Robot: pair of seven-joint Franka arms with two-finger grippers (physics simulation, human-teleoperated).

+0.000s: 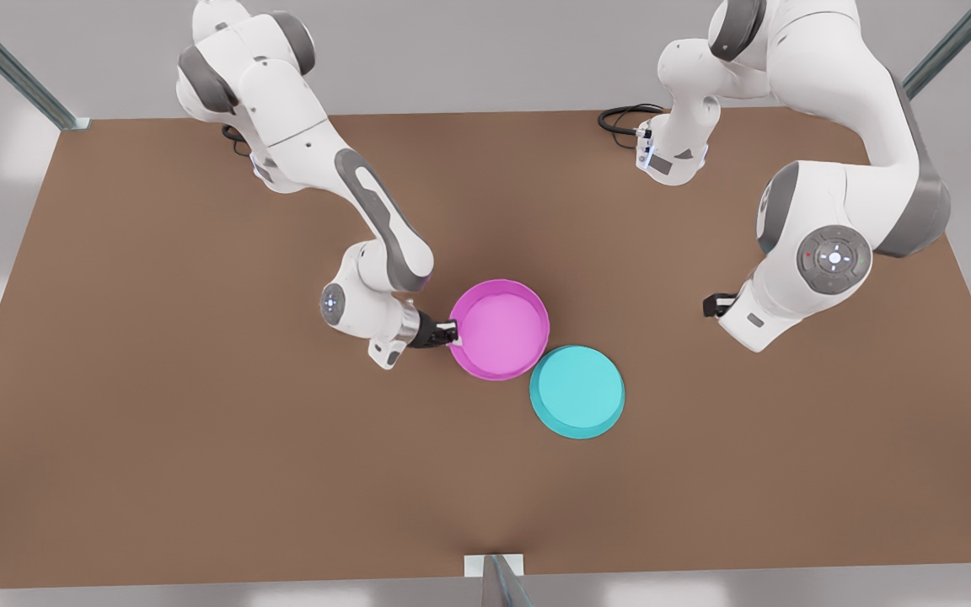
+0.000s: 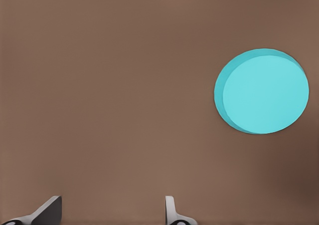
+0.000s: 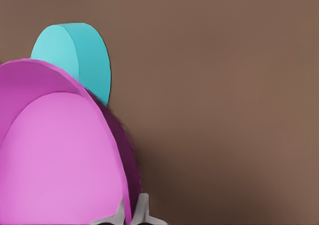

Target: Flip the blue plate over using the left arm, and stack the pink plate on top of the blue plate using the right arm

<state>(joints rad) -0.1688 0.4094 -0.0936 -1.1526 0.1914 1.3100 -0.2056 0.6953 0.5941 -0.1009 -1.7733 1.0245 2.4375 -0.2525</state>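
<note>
Right gripper pinches the pink plate's rim; blue plate lies bottom-up beside it

The right gripper sits low over the table, its fingers closed on the rim of the pink plate, one inside the wall and one outside. The plate extends away from the fingertips with its hollow side up. Past the pink plate's far edge from this gripper lies the blue plate, just beside it, their edges nearly meeting in the front view; whether they touch cannot be told. The blue plate rests with its flat bottom facing up and its rim down on the table.

The left gripper waits well apart from both plates, its fingers spread wide and holding nothing. In the left wrist view the blue plate lies some way ahead of the fingertips and off to one side
</note>
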